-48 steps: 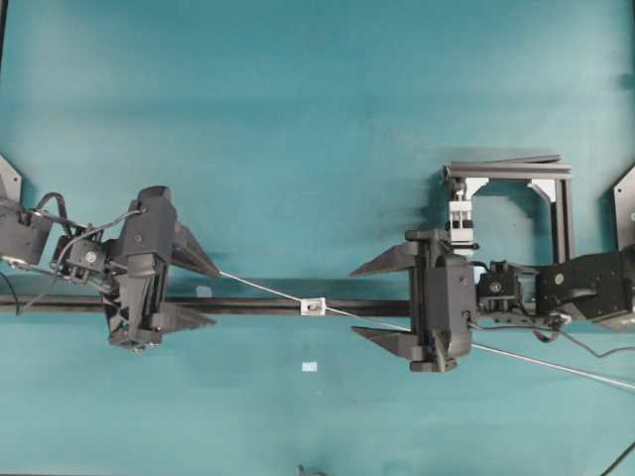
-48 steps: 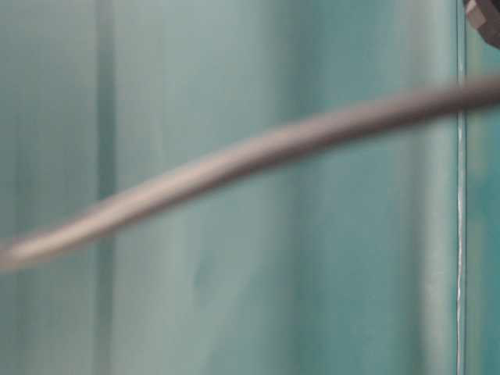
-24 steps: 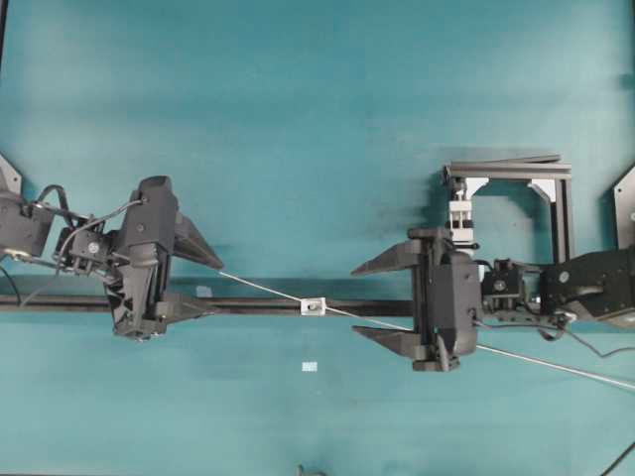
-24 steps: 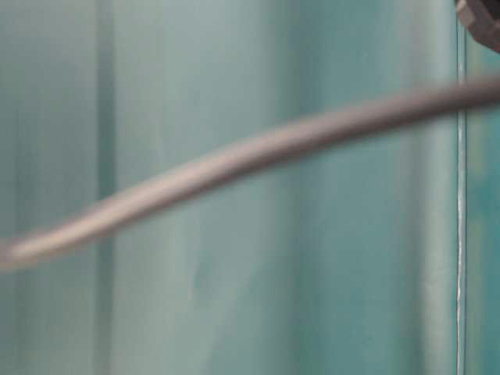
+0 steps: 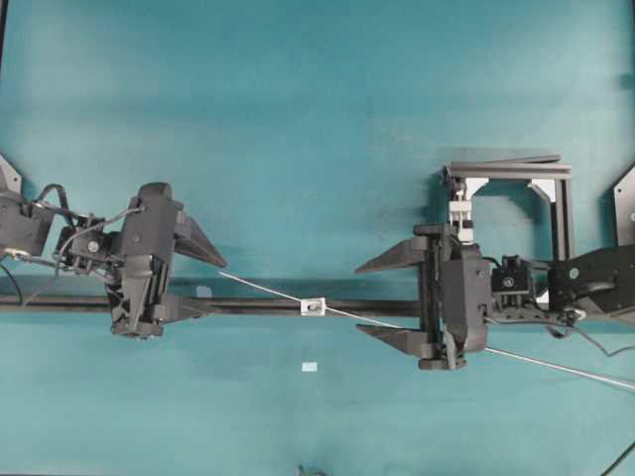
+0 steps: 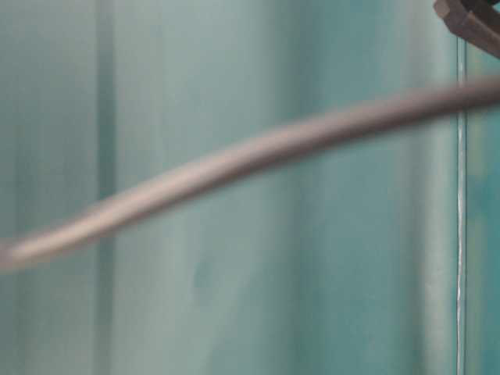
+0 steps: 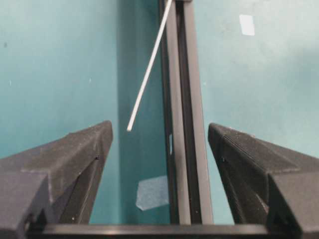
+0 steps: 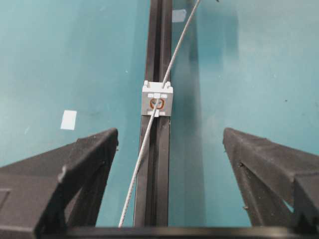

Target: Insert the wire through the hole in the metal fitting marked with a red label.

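Teal matting covers the work table (image 5: 298, 119), and a long black rail (image 5: 258, 306) runs across it from left to right. On this rail sits the metal fitting (image 5: 314, 306), a small silver block with a red ring around the hole (image 8: 156, 103). The wire (image 5: 268, 293) lies across the top of that hole: its free end lies just ahead of the left gripper (image 5: 198, 282), and its long tail runs beneath the right gripper (image 5: 382, 300) toward the table edge. Insertion therefore is still to be done. Both grippers stand with jaws spread wide, grasping nothing. Each arm is extended low along the rail, fingers levelled toward the fitting. The next move calls for taking hold of the wire.
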